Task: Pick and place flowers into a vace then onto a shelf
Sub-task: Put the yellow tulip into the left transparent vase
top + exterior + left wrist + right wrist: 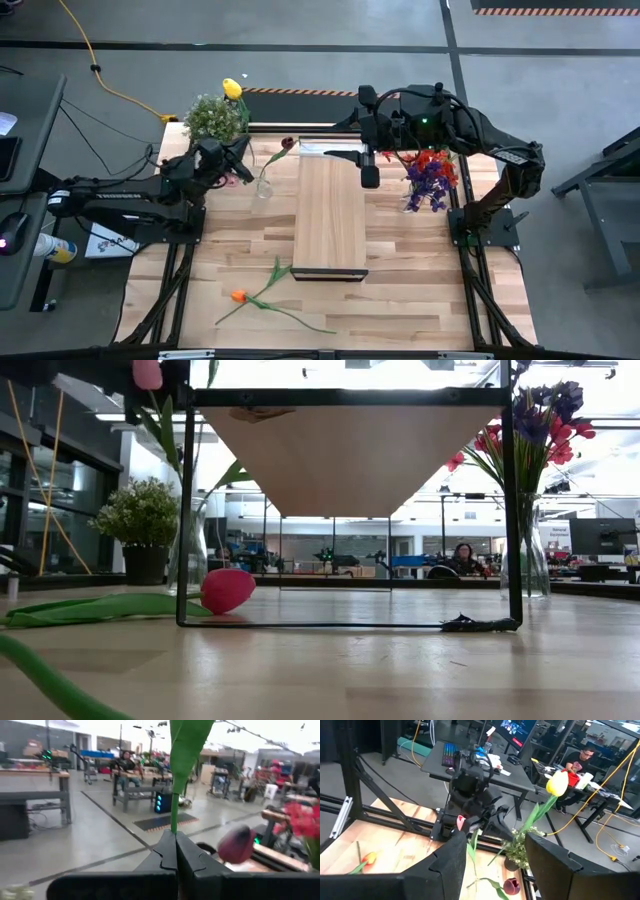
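You have a plank table (420, 290) with the long narrow shelf (329, 215) running down its middle, and bare wood open on both sides of it toward the near edge. The far edge is crowded: a bushy potted plant (214, 117) at the far left corner, and a vase of red and purple flowers (431, 172) just right of the shelf's far end.

Your left gripper (243, 160) sits near the plant, fingers pressed together on a green stem (174, 815); its yellow head points up, and a dark maroon flower leans toward the shelf's far end from a clear vase (263, 187) standing just left of the shelf.

Your right gripper (369, 172) hovers over the shelf's far right corner, fingers apart and holding nothing.

An orange flower (238, 296) lies flat on the table near the front, left of the shelf's near end.

Beyond the table you see concrete floor, desks, and people seated at them.
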Controlling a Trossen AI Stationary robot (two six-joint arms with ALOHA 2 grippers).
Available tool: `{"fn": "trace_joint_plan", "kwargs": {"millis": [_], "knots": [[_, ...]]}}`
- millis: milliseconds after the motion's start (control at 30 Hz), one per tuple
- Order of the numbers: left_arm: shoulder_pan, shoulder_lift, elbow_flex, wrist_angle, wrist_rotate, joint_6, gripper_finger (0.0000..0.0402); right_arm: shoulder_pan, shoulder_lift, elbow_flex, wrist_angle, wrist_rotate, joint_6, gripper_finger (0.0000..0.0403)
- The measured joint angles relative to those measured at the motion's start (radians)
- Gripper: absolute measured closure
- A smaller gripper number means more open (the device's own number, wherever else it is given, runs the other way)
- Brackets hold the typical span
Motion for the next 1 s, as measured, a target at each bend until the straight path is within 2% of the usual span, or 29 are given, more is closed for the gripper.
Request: {"fn": "trace_joint_plan", "kwargs": {"millis": [133,300,567,700,1000], "knots": [[0.001,-0.105,0.000,-0.065,-0.034,0.025,0.0380,0.000,0.000,0.000,-0.003,-0.002,-0.001,0.0210],[0.000,-0.221,0.000,-0.243,-0.031,-0.077,0.0380,0.000,0.000,0.000,-0.001,-0.002,-0.006,0.0210],[0.023,-0.233,0.000,-0.272,-0.030,-0.091,0.0380,0.000,0.000,0.000,0.020,-0.001,-0.023,0.0210],[0.115,-0.214,0.000,-0.256,0.069,-0.116,0.0380,0.000,0.000,0.000,0.025,-0.002,-0.022,0.0210],[0.388,-0.081,0.000,-0.192,0.420,-0.219,0.0380,0.000,0.000,0.000,0.025,-0.002,-0.020,0.0210]]}}
